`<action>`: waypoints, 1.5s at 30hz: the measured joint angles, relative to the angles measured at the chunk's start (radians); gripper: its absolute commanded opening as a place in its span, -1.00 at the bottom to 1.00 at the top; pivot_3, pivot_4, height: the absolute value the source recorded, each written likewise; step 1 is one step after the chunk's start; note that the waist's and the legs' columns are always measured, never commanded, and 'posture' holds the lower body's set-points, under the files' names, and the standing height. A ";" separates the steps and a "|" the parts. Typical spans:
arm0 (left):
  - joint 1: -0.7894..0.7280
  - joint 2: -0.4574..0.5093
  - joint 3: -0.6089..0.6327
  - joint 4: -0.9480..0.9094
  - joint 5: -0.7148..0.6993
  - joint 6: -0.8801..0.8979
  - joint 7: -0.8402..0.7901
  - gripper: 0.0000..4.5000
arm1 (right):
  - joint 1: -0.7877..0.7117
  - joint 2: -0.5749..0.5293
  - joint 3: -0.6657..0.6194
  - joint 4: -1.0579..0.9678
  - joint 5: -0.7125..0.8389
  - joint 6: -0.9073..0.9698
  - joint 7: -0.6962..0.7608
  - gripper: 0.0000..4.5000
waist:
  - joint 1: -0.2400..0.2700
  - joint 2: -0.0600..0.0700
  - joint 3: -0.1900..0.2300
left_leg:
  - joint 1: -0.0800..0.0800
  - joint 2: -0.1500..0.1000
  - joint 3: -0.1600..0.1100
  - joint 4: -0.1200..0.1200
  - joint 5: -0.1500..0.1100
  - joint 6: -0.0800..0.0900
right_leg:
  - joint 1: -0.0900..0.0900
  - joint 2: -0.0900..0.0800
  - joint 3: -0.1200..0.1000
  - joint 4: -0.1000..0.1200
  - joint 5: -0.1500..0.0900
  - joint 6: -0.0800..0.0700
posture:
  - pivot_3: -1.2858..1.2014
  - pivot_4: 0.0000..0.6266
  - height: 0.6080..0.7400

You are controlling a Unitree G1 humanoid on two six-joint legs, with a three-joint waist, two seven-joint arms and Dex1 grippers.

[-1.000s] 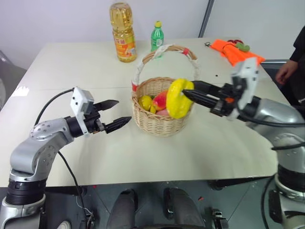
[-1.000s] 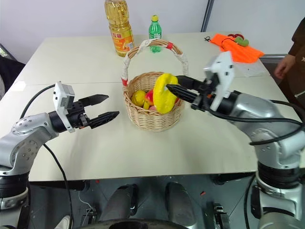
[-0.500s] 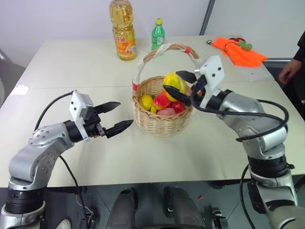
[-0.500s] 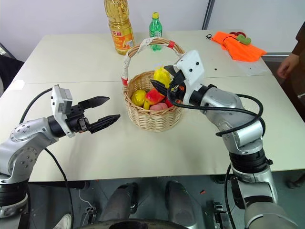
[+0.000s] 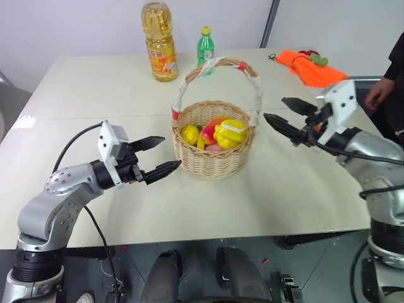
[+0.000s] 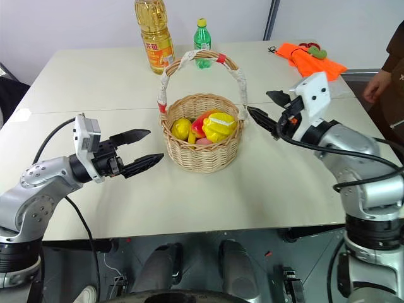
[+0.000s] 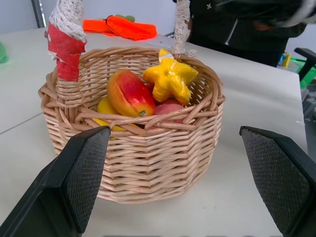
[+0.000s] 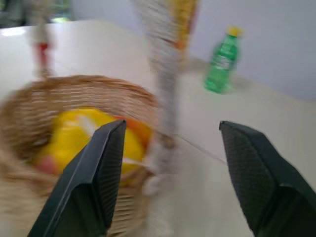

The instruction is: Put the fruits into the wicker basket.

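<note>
starfruit (image 5: 230, 133) and mango (image 7: 130, 93) resting in wicker basket (image 5: 211, 165) at centre frame, left gripper (image 5: 162, 155) and right gripper (image 5: 286, 114) spread empty, next likely right gripper closing

Hidden and blurred parts around the wicker basket (image 5: 213, 142)

In the right wrist view the basket and its fruit were smeared by blur, so the fruits could not be told apart there. The basket wall hid the lower part of the mango (image 7: 130, 93) and most of the fruit beneath the starfruit (image 7: 170, 79). A person (image 5: 386, 85) at the desk's (image 5: 95, 82) far right was cut off by the picture's edge.
</note>
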 measured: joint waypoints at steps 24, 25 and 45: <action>0.034 -0.096 -0.040 -0.038 -0.001 -0.045 0.024 1.00 | -0.045 0.052 -0.212 0.237 -0.088 -0.113 -0.213 -0.99 | 0.006 0.000 0.000 | 0.002 -0.001 0.006 0.000 0.000 0.000 | 0.000 0.000 0.008 0.002 0.000 0.005 | 0.03 -0.52 1.00; 0.027 -0.101 -0.045 -0.033 0.002 -0.046 0.024 1.00 | -0.047 0.032 -0.219 0.286 -0.129 -0.139 -0.243 -0.99 | 0.006 0.000 0.000 | 0.002 -0.001 0.006 0.000 0.000 0.000 | 0.000 0.000 0.008 0.002 0.000 0.004 | 0.03 -0.52 1.00; 0.118 -0.093 0.014 0.145 0.139 -0.142 0.098 1.00 | 0.316 -0.056 -0.387 0.322 -0.063 -0.333 0.027 0.43 | -0.003 0.000 0.000 | 0.009 0.000 0.011 -0.001 -0.001 0.002 | 0.000 0.002 0.016 0.007 -0.005 0.007 | 0.03 -0.52 1.00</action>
